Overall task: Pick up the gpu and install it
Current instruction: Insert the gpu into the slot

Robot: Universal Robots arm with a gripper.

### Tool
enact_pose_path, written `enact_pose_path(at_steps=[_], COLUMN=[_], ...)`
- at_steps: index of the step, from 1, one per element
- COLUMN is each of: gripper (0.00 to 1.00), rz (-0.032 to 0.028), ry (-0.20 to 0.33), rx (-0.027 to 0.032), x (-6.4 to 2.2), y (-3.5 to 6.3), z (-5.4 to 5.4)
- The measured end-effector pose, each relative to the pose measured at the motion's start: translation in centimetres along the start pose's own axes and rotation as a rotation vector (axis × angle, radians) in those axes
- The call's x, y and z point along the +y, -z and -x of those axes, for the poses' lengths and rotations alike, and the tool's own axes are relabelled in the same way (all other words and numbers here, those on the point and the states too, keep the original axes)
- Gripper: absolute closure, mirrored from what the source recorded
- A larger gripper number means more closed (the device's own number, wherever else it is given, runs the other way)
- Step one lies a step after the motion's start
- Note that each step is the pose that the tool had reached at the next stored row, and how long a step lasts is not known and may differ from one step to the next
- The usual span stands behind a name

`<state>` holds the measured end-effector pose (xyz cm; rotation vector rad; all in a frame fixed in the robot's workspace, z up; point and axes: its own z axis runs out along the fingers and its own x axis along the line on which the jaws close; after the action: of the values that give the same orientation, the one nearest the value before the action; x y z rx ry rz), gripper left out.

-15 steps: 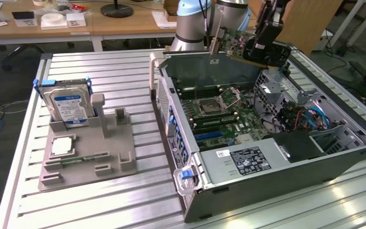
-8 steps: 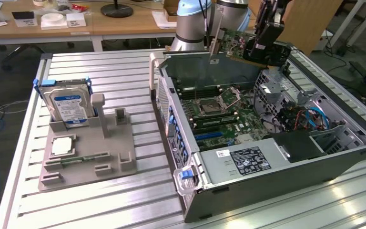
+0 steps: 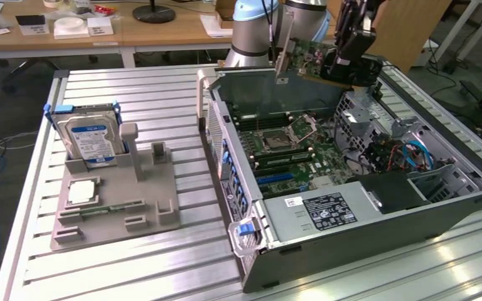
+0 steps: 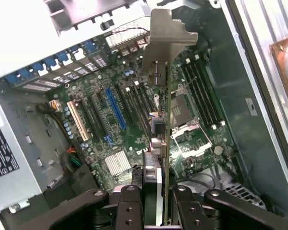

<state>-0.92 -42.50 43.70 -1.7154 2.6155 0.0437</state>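
I hold the gpu [image 4: 164, 129] edge-on between my fingers [image 4: 129, 203], clamped in my gripper [image 3: 335, 61] above the open computer case [image 3: 442, 207]. Keep the card vertical, bracket [image 4: 165, 36] toward the rear wall, edge parallel over the blue slot [image 4: 115, 108] on the motherboard [image 4: 134, 139].

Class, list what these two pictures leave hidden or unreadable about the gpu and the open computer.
- gpu fan face: exterior view, partly covered by the gripper.
- gpu faces: wrist view, seen edge-on.
- Power supply label text: exterior view, too small.
- Blue slot contacts: wrist view, too small.
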Motion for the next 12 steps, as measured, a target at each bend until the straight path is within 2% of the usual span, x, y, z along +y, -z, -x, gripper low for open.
enact_pose_path(at_steps=[12], gripper=[0.72], rz=[0.0058], ry=[0.219], rx=[0.0034], x=[-0.01], y=[-0.27], z=[0.00])
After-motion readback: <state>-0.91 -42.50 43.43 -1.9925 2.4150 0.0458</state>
